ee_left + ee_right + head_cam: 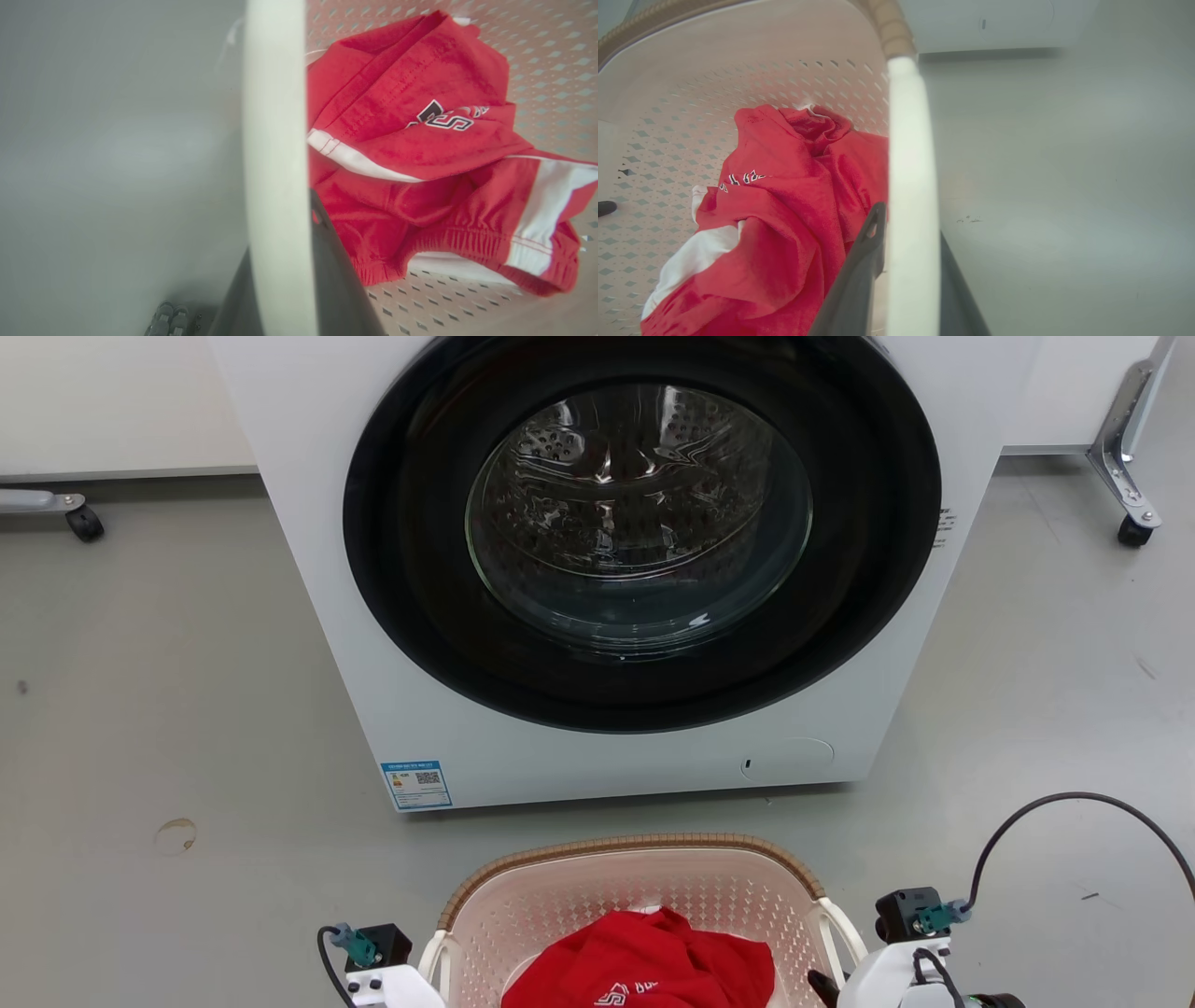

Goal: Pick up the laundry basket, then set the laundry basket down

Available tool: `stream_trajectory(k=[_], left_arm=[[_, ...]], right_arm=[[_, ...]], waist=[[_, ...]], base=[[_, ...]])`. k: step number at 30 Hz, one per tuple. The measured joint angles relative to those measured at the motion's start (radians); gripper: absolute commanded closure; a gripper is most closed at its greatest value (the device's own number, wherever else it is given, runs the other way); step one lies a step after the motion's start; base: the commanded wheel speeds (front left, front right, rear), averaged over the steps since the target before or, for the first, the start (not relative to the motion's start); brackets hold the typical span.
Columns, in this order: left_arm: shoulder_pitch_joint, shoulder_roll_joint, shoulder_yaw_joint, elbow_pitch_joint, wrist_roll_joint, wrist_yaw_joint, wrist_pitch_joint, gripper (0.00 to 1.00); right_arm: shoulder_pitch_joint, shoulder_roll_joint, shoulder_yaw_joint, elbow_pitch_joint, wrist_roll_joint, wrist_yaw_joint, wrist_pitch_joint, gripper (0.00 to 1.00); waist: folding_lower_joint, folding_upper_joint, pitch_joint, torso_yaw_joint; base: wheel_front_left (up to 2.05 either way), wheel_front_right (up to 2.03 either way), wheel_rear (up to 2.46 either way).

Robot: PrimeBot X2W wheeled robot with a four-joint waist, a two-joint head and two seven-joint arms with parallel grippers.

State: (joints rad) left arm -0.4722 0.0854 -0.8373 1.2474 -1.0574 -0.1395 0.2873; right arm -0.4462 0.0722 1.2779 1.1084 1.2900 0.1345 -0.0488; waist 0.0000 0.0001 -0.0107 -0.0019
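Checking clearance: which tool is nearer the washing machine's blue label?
Left. The left tool holds the laundry basket's handle below the label; right tool holds the opposite handle, farther away.

**Little lettering, most of it too small to read**

A blue label point(416, 785) with a QR code is sitting low on the washing machine point(308, 569) front, its print staying illegible. The red garment point(420, 154) lying in the laundry basket point(616, 845) is showing folded white, black-edged lettering, with only an "S" coming through in the left wrist view.
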Motion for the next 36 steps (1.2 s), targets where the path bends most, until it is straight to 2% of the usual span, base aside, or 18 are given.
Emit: stream_trajectory(k=[36], left_arm=[[0.0,0.001,-0.009,0.0,-0.009,0.004,0.004,1.0]], right_arm=[[0.0,0.0,0.001,0.0,-0.006,0.0,0.0,1.0]], waist=[[0.0,0.0,0.005,0.003]], base=[[0.0,0.0,0.0]])
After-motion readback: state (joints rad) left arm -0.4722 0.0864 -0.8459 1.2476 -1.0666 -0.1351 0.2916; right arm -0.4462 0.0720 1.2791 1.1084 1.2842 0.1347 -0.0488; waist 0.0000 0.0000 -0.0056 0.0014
